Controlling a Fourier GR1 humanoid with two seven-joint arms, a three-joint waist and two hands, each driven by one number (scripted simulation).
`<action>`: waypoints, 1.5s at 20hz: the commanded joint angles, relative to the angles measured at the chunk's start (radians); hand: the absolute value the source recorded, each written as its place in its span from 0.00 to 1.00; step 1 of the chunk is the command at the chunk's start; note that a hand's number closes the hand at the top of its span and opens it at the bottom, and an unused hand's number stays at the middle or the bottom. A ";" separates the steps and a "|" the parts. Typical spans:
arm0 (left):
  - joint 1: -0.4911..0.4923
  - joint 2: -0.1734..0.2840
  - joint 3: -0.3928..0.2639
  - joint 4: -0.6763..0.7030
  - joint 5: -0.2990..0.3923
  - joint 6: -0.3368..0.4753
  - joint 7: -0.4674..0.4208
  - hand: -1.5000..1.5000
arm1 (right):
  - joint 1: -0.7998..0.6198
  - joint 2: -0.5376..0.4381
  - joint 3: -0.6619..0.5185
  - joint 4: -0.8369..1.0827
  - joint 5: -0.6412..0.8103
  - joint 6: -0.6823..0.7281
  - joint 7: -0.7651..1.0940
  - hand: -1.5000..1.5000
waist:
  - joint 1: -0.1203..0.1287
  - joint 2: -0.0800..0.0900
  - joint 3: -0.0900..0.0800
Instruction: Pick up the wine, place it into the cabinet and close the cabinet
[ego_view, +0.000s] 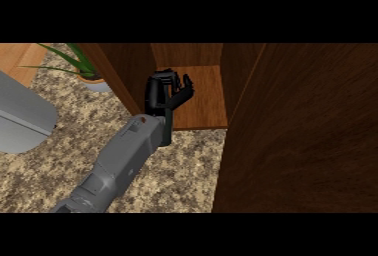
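Left hand (168, 92) reached into the open cabinet (140, 65), fingers partly curled over the shelf (207, 107) — nothing visibly in it. No wine bottle showed anywhere: not on the shelf to the hand's right, not on the counter (52, 175) below the forearm. It may have sat deeper in, behind the fingers; could not tell. Right hand out of view. Door (303, 130) stood open, well right of the hand, its far edge cut off. Risk, as judged — swinging the door while the forearm lay across the opening would trap it. Potted plant (87, 75) left of the hand
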 joint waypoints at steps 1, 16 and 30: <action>-0.057 0.000 0.032 0.062 0.053 -0.009 -0.012 1.00 | -0.027 0.001 -0.034 0.000 -0.076 0.000 -0.002 0.00 | 0.003 0.001 0.000; -0.218 0.027 0.080 0.322 -0.011 0.069 -0.056 1.00 | -0.006 0.016 0.004 -0.024 -0.067 0.015 -0.010 0.00 | -0.027 0.016 0.000; -0.225 0.004 0.098 0.412 -0.019 0.141 -0.006 1.00 | -0.020 0.033 0.054 -0.046 -0.044 0.000 0.012 0.00 | -0.053 0.024 -0.001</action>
